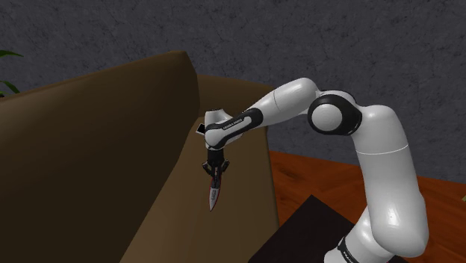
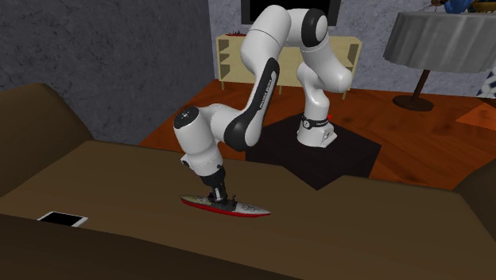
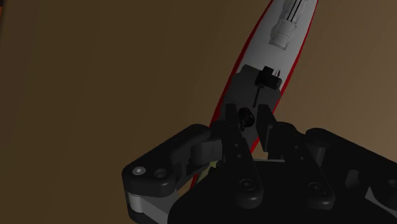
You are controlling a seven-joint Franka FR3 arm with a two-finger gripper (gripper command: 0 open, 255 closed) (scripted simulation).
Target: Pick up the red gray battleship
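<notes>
Living room, mid-task: my gripper [image 2: 216, 196] stands low over the wide brown sofa [image 2: 358, 231], its two fingers [image 3: 234, 130] drawn in on the dark superstructure at the middle of the red gray battleship [image 2: 227, 209]. The ship lies lengthwise across the seat, red hull below and grey deck above. Its bow and stern stick out to either side of my hand in the second exterior view. A flat white slab [image 2: 62, 218], perhaps a tablet, rests well apart from it toward that view's left.

By my judgement the reach and the grasp are done, and the lift is what is left. The hull looks level and at or barely off the cushion, so I would not call it picked up yet.

Some things are hard to read. In the wrist view my own hand [image 3: 254, 118] covers the stern half of the battleship [image 3: 286, 25], and the bow runs off the picture's edge. The contact of the pads with the tower sits in shadow there. In the shoulder view the gripper [image 1: 216, 172] hangs over the ship [image 1: 215, 194], which shows end-on as a sliver. Whether any gap lies between hull and cushion I cannot make out.
</notes>
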